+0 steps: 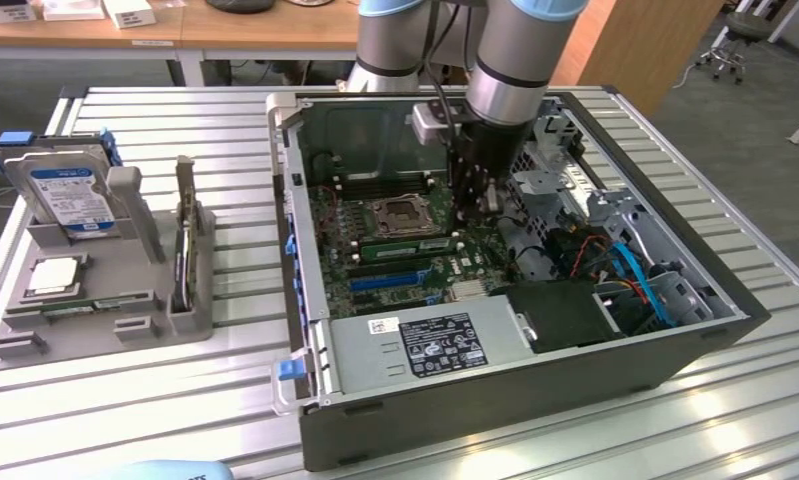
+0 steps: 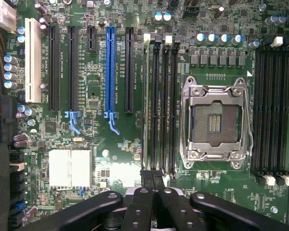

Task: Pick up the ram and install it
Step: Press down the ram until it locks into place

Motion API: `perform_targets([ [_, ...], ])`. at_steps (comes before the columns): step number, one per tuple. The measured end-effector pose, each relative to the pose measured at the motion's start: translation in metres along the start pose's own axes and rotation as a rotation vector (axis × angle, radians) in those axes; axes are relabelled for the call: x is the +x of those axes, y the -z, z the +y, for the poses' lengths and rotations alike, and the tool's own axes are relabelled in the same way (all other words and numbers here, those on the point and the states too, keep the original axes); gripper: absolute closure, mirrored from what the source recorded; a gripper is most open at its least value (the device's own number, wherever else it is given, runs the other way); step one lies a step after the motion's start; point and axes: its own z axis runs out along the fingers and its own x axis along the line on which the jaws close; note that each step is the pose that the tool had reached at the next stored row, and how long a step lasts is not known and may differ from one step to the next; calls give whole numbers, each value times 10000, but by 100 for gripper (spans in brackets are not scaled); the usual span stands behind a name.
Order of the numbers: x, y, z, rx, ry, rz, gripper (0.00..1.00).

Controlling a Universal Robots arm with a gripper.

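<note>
My pincer [image 2: 152,176] is squeezed shut, tips by the ram [image 1: 406,243] in its slot. Seating step, I think: it needs a straight push down.

The ram [image 1: 403,244], thin and green, stands edgewise; seated in a motherboard slot.

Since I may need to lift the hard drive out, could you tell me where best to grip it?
Likely take the hard drive by its exposed top edge, coming straight down from above: it stands near upright, label facing out, with its lower end seated in the grey stand.
</note>
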Motion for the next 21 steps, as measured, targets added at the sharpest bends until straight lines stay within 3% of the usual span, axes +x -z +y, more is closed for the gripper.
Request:
perform_targets([
  [14, -104, 0, 0, 1, -6, 218, 90],
  [21, -161, 0, 1, 1, -11, 367, 90],
])
